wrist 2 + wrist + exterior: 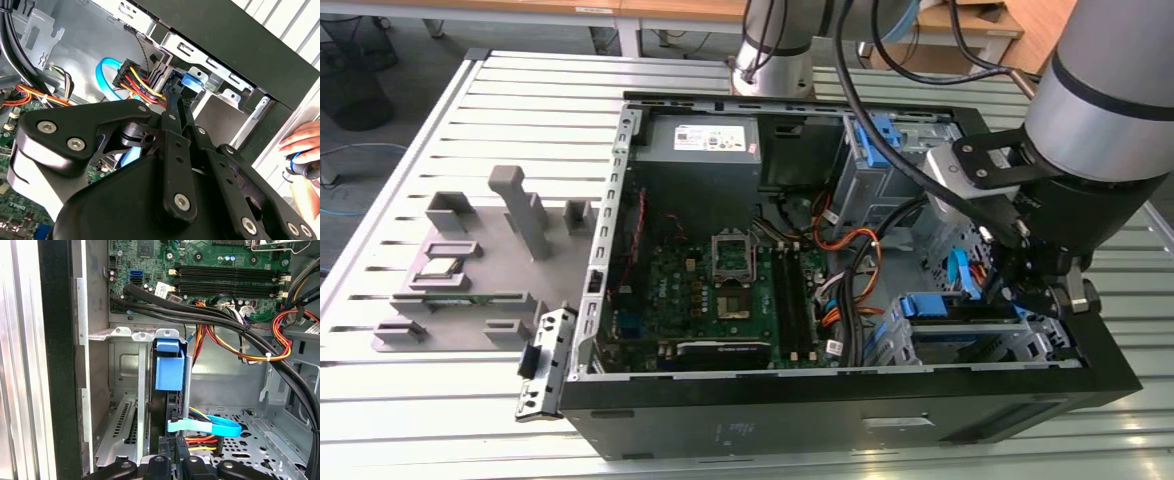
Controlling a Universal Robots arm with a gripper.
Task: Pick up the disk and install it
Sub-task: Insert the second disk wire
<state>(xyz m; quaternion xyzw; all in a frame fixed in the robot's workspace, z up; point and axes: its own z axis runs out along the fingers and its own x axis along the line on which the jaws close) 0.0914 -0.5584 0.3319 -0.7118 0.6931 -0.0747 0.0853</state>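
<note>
Roughly: task looks late-stage. The disk is off the bench and already inside the open PC case. It stands edge-on in the metal drive cage at the case corner next to the black front panel, on the exterior view's right, well apart from the grey power supply. In the first wrist view the blue carrier tab sits just under the cage's top lip, w/ the dark drive body running below it. A light-blue data cable and a red/yellow/black power lead bundle meet at the drive's lower end. Can't tell if either plug is fully home, nor if the carrier has latched, so seating is unconfirmed. Judgement: pick-up done, insertion mostly done, final seat open. Arm pose: the wrist reaches down over the case's side wall into the cage corner, w/ the gripper pointing along the slot toward the blue tab. The fingers are drawn close together, only a narrow gap, and appear to pinch the disk's thin edge; in the first wrist view the dark edge runs straight between them. A person's hand rests outside the case, holding a small blue-and-black object, not touching the arm.
</note>
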